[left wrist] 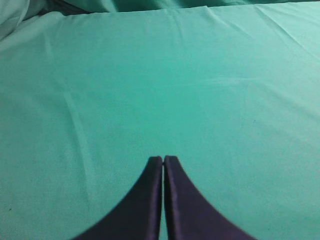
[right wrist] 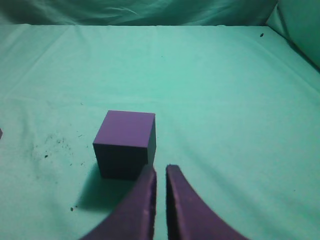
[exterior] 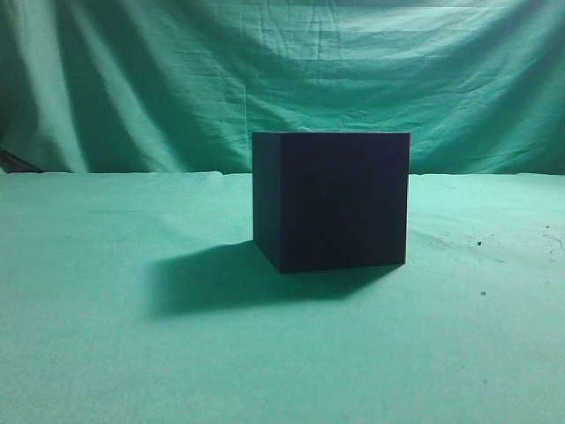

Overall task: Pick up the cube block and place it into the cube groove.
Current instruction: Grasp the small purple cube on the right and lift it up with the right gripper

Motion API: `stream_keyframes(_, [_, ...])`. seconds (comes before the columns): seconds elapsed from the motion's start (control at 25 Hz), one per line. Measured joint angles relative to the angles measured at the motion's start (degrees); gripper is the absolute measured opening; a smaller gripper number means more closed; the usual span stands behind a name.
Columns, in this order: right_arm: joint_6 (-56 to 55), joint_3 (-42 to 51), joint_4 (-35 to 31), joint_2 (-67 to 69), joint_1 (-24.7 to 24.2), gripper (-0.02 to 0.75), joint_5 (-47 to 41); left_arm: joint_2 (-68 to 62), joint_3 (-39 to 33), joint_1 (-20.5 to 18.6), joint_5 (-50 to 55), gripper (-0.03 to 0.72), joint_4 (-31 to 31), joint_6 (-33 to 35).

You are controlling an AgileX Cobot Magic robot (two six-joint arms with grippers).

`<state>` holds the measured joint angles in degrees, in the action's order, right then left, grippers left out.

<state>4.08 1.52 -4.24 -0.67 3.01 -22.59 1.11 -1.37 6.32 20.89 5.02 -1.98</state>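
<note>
The cube block (right wrist: 125, 142), a matte purple cube, sits on the green cloth in the right wrist view. My right gripper (right wrist: 160, 170) hangs just in front of and to the right of it, fingers nearly together with a thin gap, holding nothing. The large near-black navy box (exterior: 331, 201) stands in the middle of the table in the exterior view; its groove opening is hidden. My left gripper (left wrist: 163, 159) is shut and empty over bare cloth. Neither gripper nor the purple cube shows in the exterior view.
Green cloth (exterior: 132, 353) covers the table and hangs as a backdrop behind it. Dark specks (right wrist: 50, 145) lie on the cloth left of the purple cube. A folded cloth edge (right wrist: 295, 25) rises at the far right.
</note>
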Motion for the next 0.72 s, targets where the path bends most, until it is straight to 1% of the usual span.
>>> stream_keyframes(0.72, [0.00, 0.00, 0.00, 0.00, 0.00, 0.046, 0.00, 0.00, 0.00, 0.00, 0.00, 0.000, 0.00, 0.00])
